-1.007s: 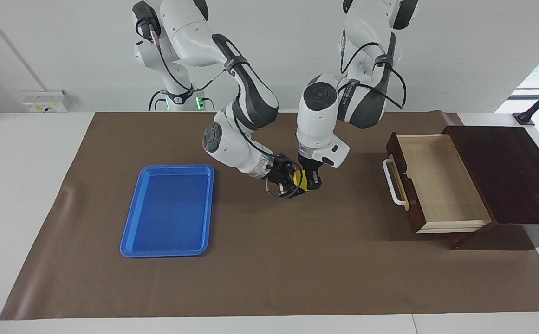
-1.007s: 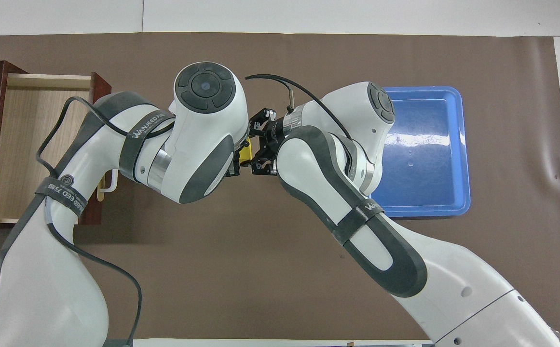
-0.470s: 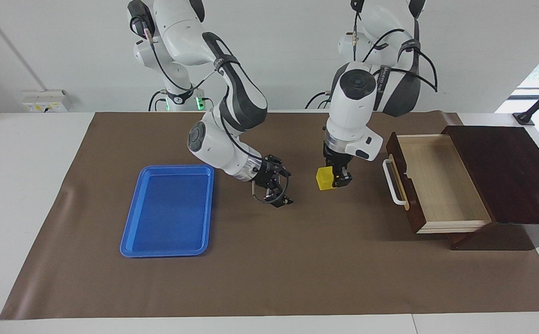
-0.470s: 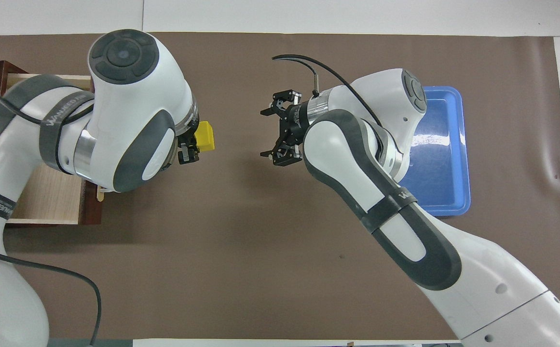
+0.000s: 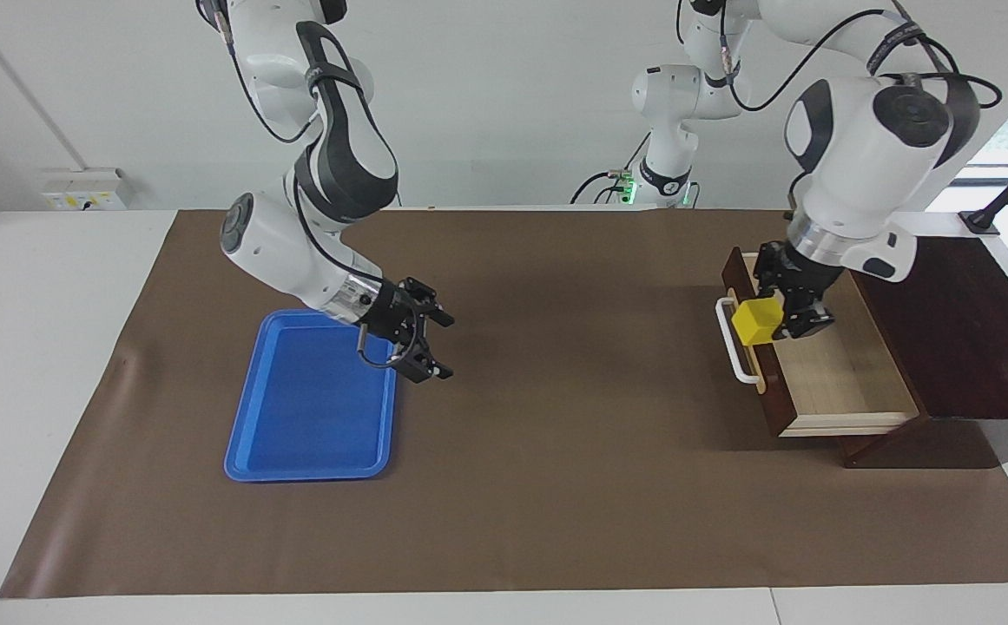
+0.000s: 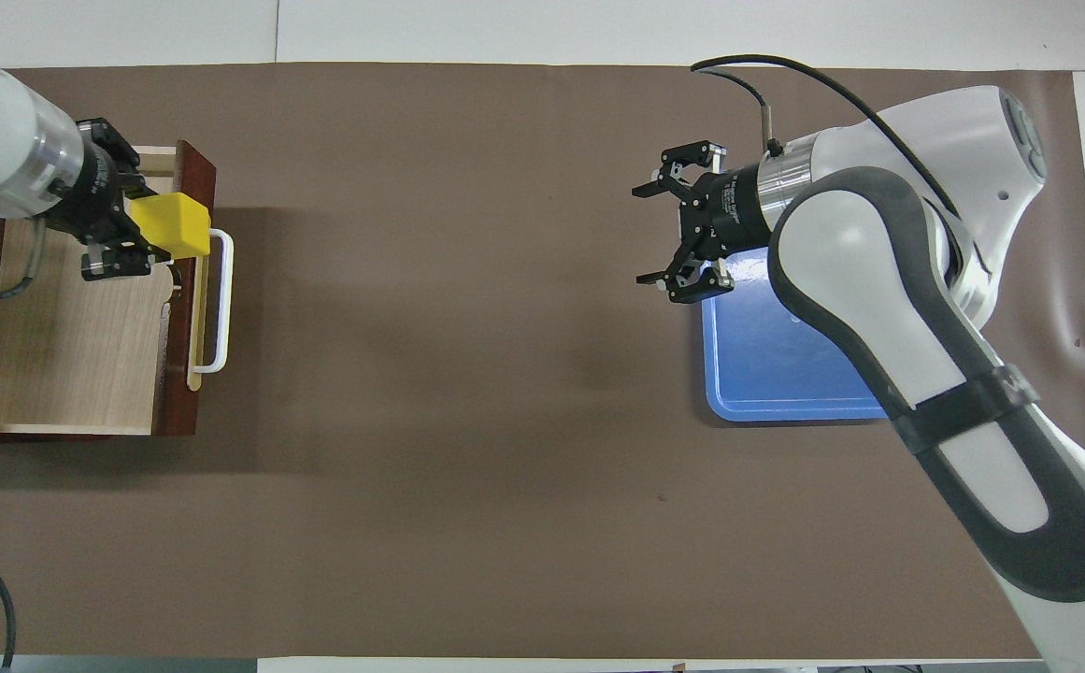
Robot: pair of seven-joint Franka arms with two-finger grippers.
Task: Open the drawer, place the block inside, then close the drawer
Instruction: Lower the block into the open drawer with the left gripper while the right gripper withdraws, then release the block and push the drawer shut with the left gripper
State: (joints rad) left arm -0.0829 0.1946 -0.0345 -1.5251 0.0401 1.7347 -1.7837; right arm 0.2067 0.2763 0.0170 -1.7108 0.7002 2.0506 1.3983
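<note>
A: Block (image 5: 755,322) is now riding in the left gripper (image 5: 783,323), clamped tight, over the open drawer (image 5: 825,360) front, no longer mid-table.

B: And the right gripper (image 5: 424,342) is backing toward the blue tray (image 5: 312,417), jaws gaping empty; handover done, release is coming.

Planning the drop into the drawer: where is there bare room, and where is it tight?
The drawer floor is bare wood. The mat between the drawer's handle and the blue tray is bare. It is tight at the drawer front, where the left gripper holds the block. The right gripper hangs open at the tray's edge.
</note>
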